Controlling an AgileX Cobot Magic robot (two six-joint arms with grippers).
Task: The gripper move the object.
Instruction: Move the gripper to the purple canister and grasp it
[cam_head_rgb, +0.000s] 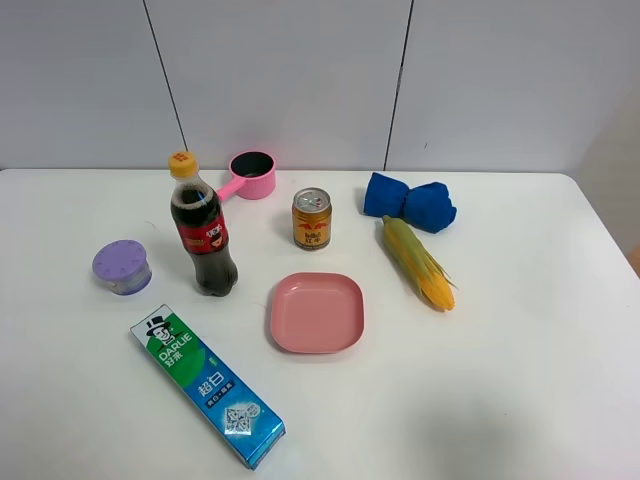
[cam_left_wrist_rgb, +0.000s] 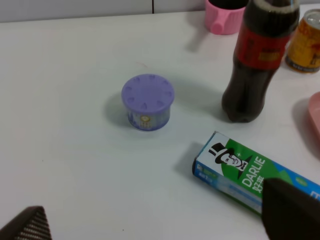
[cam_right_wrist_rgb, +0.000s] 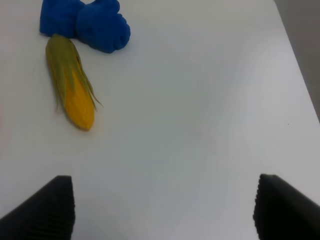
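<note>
**High view.** The object (cam_head_rgb: 122, 267), a squat round lavender container, stands on the white table (cam_head_rgb: 520, 380) at the left, apart from its neighbours. The cola bottle (cam_head_rgb: 203, 228) is near on its right and the toothpaste box (cam_head_rgb: 208, 385) lies nearer the front edge. Neither arm shows here.

**Left wrist view.** The left gripper (cam_left_wrist_rgb: 157, 222) hangs short of the object (cam_left_wrist_rgb: 147, 101), its jaws spread wide with nothing between them. The lid shows a ring of dimples, and the low side wall carries a printed label. The bottle (cam_left_wrist_rgb: 260, 60) and the box (cam_left_wrist_rgb: 250, 172) flank the approach on one side. Likely hazards are that a wide jaw clips the box corner or topples the tall bottle, or that the smooth round wall slips from a grip placed off-centre.

**Right wrist view.** The right gripper (cam_right_wrist_rgb: 162, 210) is likewise spread and empty, over bare table. The corn cob (cam_right_wrist_rgb: 72, 82) and blue cloth (cam_right_wrist_rgb: 85, 22) lie beyond it, and the object is not in view.
</note>
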